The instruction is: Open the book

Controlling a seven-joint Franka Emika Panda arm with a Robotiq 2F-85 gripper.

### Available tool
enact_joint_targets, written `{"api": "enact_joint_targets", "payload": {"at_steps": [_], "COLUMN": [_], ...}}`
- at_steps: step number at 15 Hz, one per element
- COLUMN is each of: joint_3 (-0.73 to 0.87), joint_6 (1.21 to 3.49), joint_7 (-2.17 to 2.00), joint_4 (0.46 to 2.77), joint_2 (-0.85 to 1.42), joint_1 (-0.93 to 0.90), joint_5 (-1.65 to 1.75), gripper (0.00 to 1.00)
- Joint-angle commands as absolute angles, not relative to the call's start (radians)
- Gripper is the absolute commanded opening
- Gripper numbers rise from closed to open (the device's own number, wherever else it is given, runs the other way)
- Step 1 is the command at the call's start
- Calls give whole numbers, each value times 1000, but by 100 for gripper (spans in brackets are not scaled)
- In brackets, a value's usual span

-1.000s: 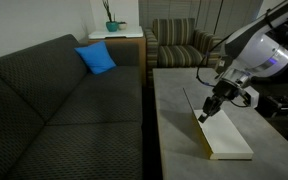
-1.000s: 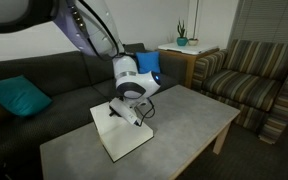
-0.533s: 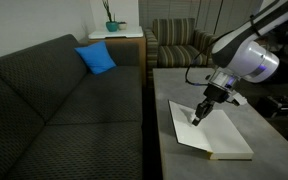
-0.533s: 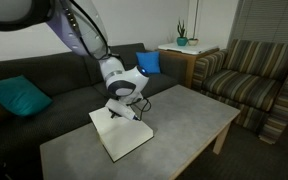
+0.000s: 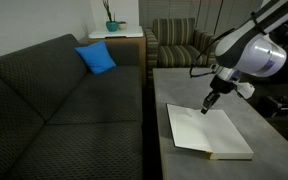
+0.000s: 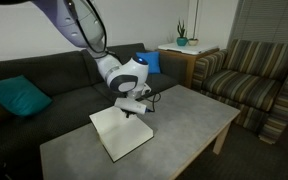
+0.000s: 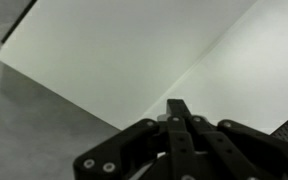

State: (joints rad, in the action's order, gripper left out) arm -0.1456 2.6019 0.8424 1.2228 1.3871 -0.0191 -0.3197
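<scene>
The book (image 5: 206,130) lies open flat on the grey table (image 5: 184,85), plain white pages up, a thin yellow edge along its near side. It also shows in an exterior view (image 6: 119,132) and fills the wrist view (image 7: 134,55). My gripper (image 5: 208,106) hangs just above the book's far part, fingers pointing down and pressed together, holding nothing. It also shows in an exterior view (image 6: 134,106). In the wrist view the fingers (image 7: 177,108) are shut over the white page.
A dark sofa (image 5: 54,100) with a blue cushion (image 5: 96,58) runs along the table. A striped armchair (image 5: 179,42) and a side table with a plant (image 5: 111,25) stand behind. A teal cushion (image 6: 19,97) lies on the sofa.
The cover and pages that stood raised a second ago have dropped flat, so the book now lies open. My gripper has moved sideways and is still over the page.
</scene>
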Motion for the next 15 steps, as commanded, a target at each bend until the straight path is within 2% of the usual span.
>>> {"api": "enact_joint_targets", "payload": {"at_steps": [1,6,7,8,9,15], "joint_3": [-74,-27,-75,-73,-77,-109], "joint_6": [2692,2727,2738,2736,2740,2723], "joint_7": [823,852,791,776,744,644], "joint_4": [1420,1619,1651,1680,1705,1821], "joint_2": [1241,1089,1069,1046,1027,938], "joint_1": [-54,-87,-41,-41,-34,17], "joint_5": [-298,-296,-189,-160,-118,39], "gripper": [0,0,0,26,27,68]}}
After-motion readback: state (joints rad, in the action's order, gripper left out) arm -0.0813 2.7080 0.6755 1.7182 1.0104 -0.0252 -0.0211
